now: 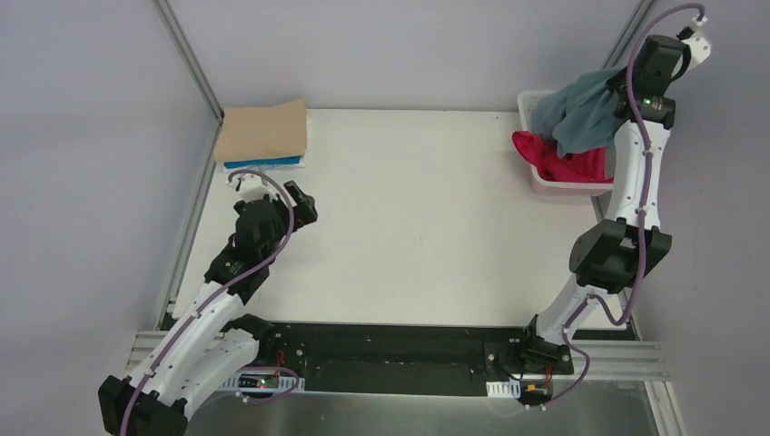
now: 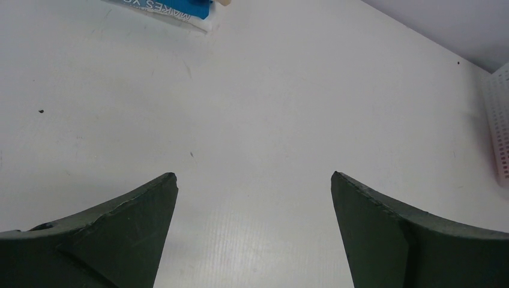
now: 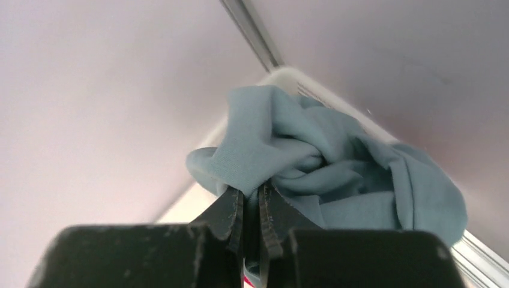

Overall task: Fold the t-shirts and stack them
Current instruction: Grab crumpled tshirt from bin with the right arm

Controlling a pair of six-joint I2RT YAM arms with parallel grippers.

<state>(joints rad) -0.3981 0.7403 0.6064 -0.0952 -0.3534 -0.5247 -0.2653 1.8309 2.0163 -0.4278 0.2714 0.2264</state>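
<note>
Right wrist: jaws pinch the teal t-shirt (image 3: 336,174) (bunched).

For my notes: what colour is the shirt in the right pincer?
The shirt is dusty teal-blue; see right wrist view.

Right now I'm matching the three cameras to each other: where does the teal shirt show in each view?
Top external: upper right, teal shirt hanging bunched over the basket.
Left wrist: not in it; only the basket's wall at the right edge.
Right wrist: centre, pinched in the shut right gripper.
Shared landmark: the white basket, its rim behind the shirt in the right wrist view.
</note>
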